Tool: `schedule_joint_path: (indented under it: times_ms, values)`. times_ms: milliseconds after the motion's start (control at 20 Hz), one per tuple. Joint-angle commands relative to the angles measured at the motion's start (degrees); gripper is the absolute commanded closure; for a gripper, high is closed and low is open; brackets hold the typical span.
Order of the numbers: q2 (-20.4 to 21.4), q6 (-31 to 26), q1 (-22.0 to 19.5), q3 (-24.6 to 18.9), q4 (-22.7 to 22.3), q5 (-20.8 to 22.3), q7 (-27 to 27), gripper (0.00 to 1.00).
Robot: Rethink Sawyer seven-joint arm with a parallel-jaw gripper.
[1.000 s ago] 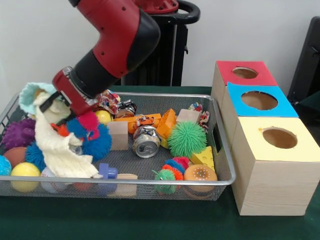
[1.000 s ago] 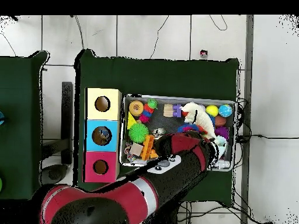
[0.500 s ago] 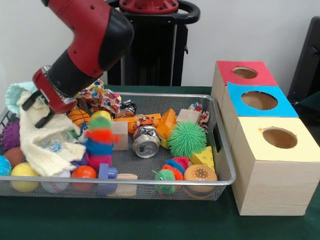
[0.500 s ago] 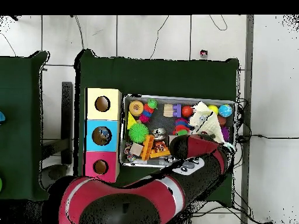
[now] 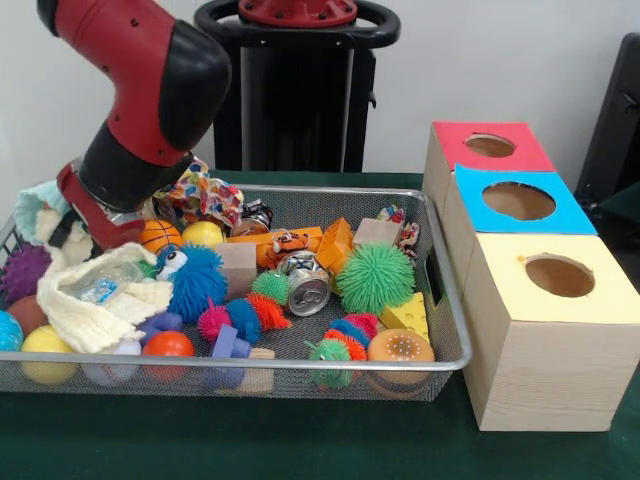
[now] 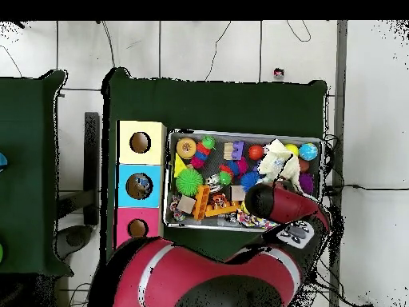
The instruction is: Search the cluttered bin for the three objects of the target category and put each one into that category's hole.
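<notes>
Front view shows my end effector [image 5: 72, 222] low at the bin's [image 5: 440, 300] end, among the cream knitted cloth [image 5: 95, 305]; I cannot tell its state. The cloth may snag and drag the toys, hiding targets.

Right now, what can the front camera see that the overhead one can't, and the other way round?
Only the front view shows the wooden sides of the boxes and the bin's wire mesh wall side-on, with the toys seen through it. Only the overhead view shows the whole green table cover, the tiled floor and cables around it. Both show the mesh bin of toys, the green spiky ball, the cream cloth, the yellow, blue and red box tops with holes, and the red arm.
</notes>
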State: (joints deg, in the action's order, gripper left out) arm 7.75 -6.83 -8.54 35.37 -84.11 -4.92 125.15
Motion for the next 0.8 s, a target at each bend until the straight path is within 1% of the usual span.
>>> schedule_joint_path:
  times_ms: [50, 200, 250, 400, 500, 800]
  values:
    - [3.2, 4.5, -6.1, -20.6, -5.7, 2.3, 5.0, 0.0]
    - [5.5, 2.5, -8.8, -24.8, -7.2, 2.3, 4.4, 0.0]
    - [6.2, 1.4, -9.2, -25.6, -7.5, 2.1, 4.2, 0.0]
    - [6.4, -0.4, -8.9, -25.5, -7.3, 1.2, 4.6, 0.0]
    - [6.5, -2.1, -7.9, -24.5, -7.1, 0.2, 5.5, 0.0]
    - [9.6, -7.3, -7.4, -24.6, -7.5, -1.1, 5.3, 0.0]
